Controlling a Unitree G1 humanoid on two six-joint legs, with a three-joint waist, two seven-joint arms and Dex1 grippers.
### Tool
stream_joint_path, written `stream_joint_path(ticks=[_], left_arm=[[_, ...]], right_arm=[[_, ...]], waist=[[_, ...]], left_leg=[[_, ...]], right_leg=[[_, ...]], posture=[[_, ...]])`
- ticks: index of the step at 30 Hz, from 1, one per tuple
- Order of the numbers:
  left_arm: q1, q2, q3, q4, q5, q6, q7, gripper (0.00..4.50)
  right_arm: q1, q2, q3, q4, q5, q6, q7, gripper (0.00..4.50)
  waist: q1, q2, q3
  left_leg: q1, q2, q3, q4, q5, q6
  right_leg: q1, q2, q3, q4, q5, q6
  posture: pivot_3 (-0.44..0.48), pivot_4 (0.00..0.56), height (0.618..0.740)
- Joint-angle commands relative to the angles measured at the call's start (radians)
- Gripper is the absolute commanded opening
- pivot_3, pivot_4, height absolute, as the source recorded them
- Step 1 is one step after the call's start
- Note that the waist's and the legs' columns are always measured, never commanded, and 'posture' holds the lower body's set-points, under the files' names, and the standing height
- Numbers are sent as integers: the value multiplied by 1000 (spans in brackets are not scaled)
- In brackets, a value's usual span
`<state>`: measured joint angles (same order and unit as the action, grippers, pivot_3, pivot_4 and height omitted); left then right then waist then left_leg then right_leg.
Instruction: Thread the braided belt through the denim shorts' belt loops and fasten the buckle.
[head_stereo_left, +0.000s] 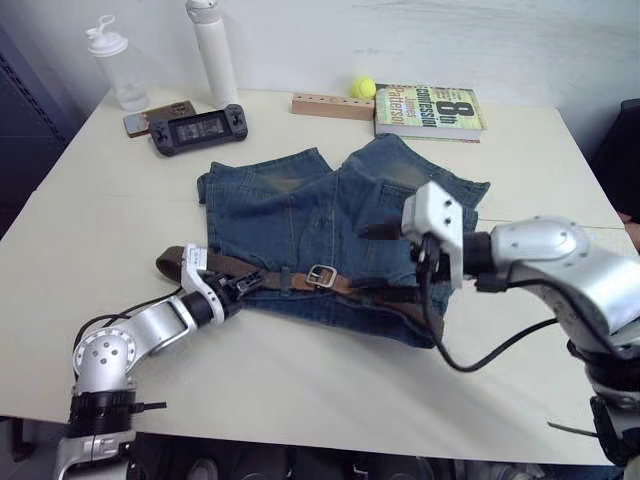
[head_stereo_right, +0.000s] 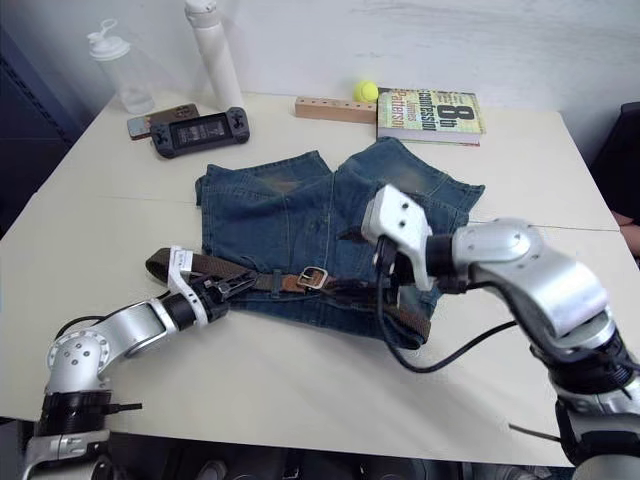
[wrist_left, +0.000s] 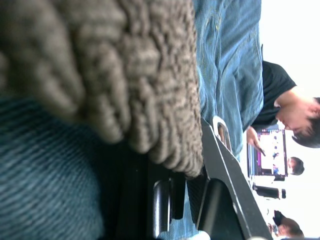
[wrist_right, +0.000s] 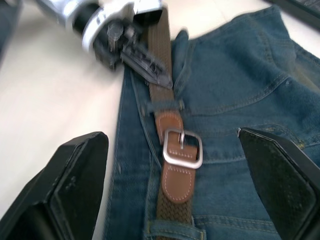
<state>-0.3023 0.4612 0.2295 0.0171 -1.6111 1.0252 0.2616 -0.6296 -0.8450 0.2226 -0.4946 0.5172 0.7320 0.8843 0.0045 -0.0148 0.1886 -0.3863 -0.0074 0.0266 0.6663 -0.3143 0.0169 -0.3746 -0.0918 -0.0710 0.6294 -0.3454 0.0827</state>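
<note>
Belt lies along the waistband with buckle fastened; left fingers on the strap, right fingers spread above.

Left gripper (head_stereo_left: 243, 284) fingers pinch the braided belt (wrist_right: 161, 57) against the denim shorts (head_stereo_left: 300, 215), apparently steadying the strap. Just beyond them a belt loop (wrist_right: 162, 106) crosses the strap, then the buckle (wrist_right: 182, 148), prong seated. Right gripper (wrist_right: 175, 187) hovers spread either side of the buckle. Handheld console (head_stereo_left: 198, 128), bottles and book (head_stereo_left: 428, 110) lie well apart on the desk (head_stereo_left: 90, 210); nothing obstructs.

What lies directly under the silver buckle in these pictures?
Under the buckle lie the tan leather end, the braided belt and the denim shorts waistband. The table beneath there is covered.
</note>
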Motion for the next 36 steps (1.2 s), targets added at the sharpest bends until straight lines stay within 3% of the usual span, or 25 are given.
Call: stream_joint_path(ticks=[1, 8, 14, 21, 36], left_arm=[[-16, -31, -50, 14, 2, 57, -1, 0], [-35, 23, -73, 35, 76, 155, -50, 0], [-82, 49, -55, 74, 142, 194, -108, 0], [-113, 56, -51, 94, 201, 249, -168, 0], [-146, 33, 2, 107, 259, 333, -210, 0]], right_arm=[[44, 3, 55, -55, -136, -118, -17, 4393], [111, 77, 220, -5, -454, -437, -71, 4393], [115, 171, 264, 85, -586, -598, -94, 4393], [118, 226, 290, 224, -711, -749, -107, 1288], [157, 277, 269, 392, -836, -925, -149, 1288]], waist=[[9, 0, 0], [19, 0, 0], [18, 0, 0], [17, 0, 0], [11, 0, 0]], left_leg=[[0, 0, 0, 0, 0, 0], [-1, -2, -1, -1, 0, 0], [-1, -2, -1, 0, 0, 0], [-1, -2, -2, 0, 0, 0], [0, -2, -3, 1, 0, 0]], right_leg=[[0, 0, 0, 0, 0, 0], [0, 0, -1, 0, 0, 1], [0, 0, -2, -1, 0, 1], [1, 0, -3, 0, 0, 1], [1, 0, -4, 3, 0, 1]], posture=[[0, 150, 738], [0, 150, 738], [0, 150, 738], [0, 150, 738], [0, 150, 738]])
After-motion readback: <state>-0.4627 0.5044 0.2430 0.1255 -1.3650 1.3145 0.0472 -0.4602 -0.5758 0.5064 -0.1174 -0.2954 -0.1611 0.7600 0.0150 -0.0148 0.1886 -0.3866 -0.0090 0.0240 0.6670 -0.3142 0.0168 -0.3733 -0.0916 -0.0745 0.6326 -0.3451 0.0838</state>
